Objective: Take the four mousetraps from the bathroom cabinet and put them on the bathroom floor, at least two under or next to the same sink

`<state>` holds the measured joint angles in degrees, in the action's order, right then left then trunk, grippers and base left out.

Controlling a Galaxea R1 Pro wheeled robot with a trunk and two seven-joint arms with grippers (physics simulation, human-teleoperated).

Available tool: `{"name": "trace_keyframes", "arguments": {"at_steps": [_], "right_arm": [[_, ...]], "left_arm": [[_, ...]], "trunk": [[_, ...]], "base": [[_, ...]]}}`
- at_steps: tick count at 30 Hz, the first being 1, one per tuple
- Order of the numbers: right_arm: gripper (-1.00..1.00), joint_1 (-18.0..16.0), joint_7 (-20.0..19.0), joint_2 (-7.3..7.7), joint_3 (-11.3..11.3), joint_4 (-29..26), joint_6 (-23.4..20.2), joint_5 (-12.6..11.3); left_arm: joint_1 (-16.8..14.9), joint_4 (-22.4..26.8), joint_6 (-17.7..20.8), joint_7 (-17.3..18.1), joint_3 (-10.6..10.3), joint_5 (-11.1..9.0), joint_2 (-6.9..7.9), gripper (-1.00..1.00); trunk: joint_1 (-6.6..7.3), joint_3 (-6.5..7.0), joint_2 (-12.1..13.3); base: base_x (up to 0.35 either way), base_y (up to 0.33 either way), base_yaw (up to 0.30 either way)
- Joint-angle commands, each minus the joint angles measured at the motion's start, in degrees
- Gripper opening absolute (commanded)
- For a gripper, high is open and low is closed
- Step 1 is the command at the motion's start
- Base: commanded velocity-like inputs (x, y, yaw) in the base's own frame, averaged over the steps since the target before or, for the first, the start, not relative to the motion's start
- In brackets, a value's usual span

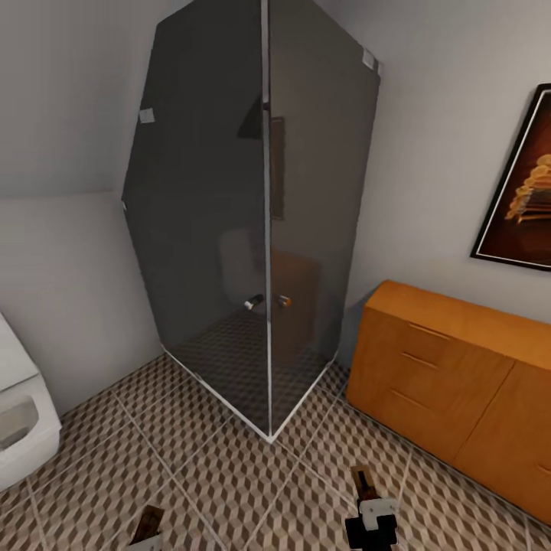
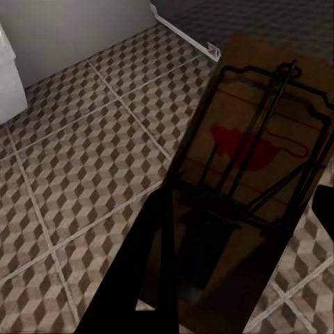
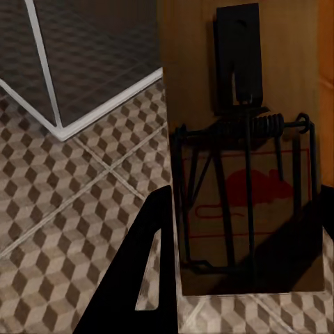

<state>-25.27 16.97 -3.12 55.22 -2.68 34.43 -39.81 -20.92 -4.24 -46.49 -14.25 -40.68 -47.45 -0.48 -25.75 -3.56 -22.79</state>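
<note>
One mousetrap (image 2: 254, 167) is held clamped in the left gripper (image 2: 229, 292) and a second mousetrap (image 3: 243, 188) in the right gripper (image 1: 371, 524), both carried above the bathroom floor (image 1: 229, 467) near the glass shower's (image 1: 260, 229) corner. A trap could be dropped or snapped if either grip were loosened too high. The cabinet's (image 1: 451, 375) drawers are shut, so their contents cannot be told.

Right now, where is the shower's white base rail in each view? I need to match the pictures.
Head view: the base rail forms a V low in the centre, under the dark glass.
Left wrist view: the base rail lies beyond the left mousetrap.
Right wrist view: the base rail turns its corner beside the right mousetrap.
Shared landmark: the cube-pattern floor tiles.
</note>
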Motion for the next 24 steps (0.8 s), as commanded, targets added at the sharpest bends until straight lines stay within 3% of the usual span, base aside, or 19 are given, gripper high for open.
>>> {"name": "trace_keyframes", "arguments": {"at_steps": [1, 24], "right_arm": [[-1.0, 0.0, 0.5, 0.01, 0.5, 0.0, 0.0, -0.2], [-1.0, 0.0, 0.5, -0.07, 0.5, 0.0, 0.1, -0.2]], "left_arm": [[-0.1, -0.2, -0.1, -0.7, -0.3, 0.5, -0.05, -1.0], [-0.1, -0.2, 0.0, -0.7, -0.2, 0.5, -0.05, -1.0]], "trunk": [[-0.04, -0.13, -0.1], [-0.04, -0.13, -0.1]], "base": [[0.0, 0.0, 0.292], [0.0, 0.0, 0.292]]}}
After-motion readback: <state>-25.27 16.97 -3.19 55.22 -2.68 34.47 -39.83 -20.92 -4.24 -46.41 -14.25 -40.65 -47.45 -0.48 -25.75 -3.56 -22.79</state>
